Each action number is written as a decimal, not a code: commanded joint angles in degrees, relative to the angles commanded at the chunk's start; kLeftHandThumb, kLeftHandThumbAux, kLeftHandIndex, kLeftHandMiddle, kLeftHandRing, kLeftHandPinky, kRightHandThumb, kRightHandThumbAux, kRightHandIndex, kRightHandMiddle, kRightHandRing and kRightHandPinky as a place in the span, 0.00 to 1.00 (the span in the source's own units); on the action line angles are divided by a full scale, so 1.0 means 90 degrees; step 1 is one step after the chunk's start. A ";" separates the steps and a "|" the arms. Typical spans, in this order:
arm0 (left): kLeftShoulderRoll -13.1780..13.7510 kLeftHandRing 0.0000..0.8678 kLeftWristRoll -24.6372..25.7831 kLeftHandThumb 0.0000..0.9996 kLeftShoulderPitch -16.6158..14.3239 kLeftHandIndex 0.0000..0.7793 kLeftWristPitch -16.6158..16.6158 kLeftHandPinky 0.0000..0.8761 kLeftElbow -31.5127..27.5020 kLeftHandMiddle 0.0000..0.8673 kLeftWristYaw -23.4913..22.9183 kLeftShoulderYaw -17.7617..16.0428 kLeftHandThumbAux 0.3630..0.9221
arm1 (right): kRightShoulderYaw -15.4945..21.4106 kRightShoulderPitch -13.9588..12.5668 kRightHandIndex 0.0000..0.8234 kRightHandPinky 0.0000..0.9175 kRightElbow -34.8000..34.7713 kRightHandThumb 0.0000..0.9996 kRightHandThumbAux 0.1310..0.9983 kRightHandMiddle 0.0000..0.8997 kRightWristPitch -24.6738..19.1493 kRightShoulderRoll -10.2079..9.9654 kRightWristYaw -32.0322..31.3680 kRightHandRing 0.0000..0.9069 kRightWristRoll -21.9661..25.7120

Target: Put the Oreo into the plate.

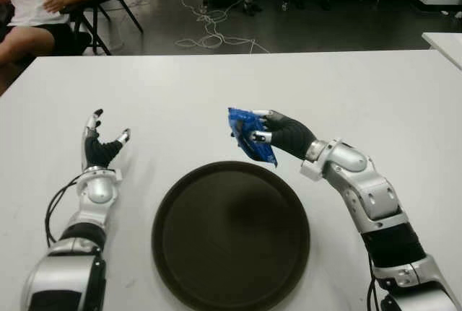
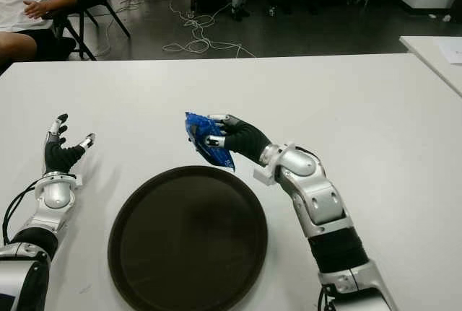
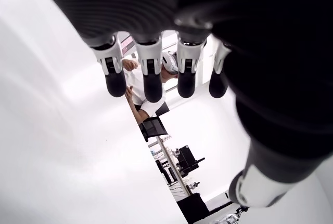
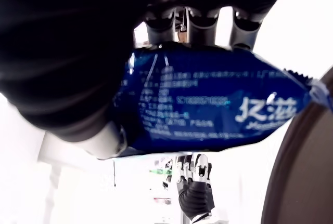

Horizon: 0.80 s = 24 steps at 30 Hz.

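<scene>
The right hand (image 1: 278, 134) holds a blue Oreo packet (image 1: 250, 135) in its fingers (image 1: 260, 136) above the white tabletop (image 1: 216, 87), just past the far rim of the dark round plate (image 1: 231, 234) by the near edge. The left hand (image 1: 101, 145), fingers spread, shows left of the plate.

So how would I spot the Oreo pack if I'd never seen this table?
Start at the white table and find the big dark round plate near the robot. Just past the plate's far rim, the right hand holds the Oreo pack up off the surface. It is the only blue thing there, a shiny wrapper; the left hand, left of the plate, is open and holds nothing.
</scene>
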State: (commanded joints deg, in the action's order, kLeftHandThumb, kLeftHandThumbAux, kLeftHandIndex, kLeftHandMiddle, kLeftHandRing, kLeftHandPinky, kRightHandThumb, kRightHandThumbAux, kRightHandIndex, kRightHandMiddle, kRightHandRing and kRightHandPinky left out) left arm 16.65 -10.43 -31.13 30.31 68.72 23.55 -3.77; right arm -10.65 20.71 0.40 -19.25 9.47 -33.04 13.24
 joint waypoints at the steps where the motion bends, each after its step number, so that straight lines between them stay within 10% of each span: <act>1: 0.0000 0.07 0.0001 0.00 0.0001 0.09 0.0001 0.05 -0.0001 0.11 0.0000 -0.0001 0.67 | -0.0006 -0.0003 0.54 0.88 -0.0006 0.71 0.67 0.90 0.0005 0.0002 -0.0002 0.90 0.0003; 24: -0.0002 0.08 -0.0033 0.00 -0.0009 0.09 0.0011 0.06 0.0021 0.11 0.0070 0.0013 0.70 | -0.0308 -0.0042 0.53 0.87 -0.0066 0.70 0.68 0.89 0.0179 0.0100 -0.0831 0.89 0.0109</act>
State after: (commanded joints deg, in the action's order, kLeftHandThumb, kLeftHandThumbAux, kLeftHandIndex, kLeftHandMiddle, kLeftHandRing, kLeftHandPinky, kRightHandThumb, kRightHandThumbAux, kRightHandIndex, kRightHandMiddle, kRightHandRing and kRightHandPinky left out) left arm 16.63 -10.73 -31.21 30.41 68.91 24.17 -3.65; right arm -13.42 20.32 -0.20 -17.65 10.37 -40.52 14.22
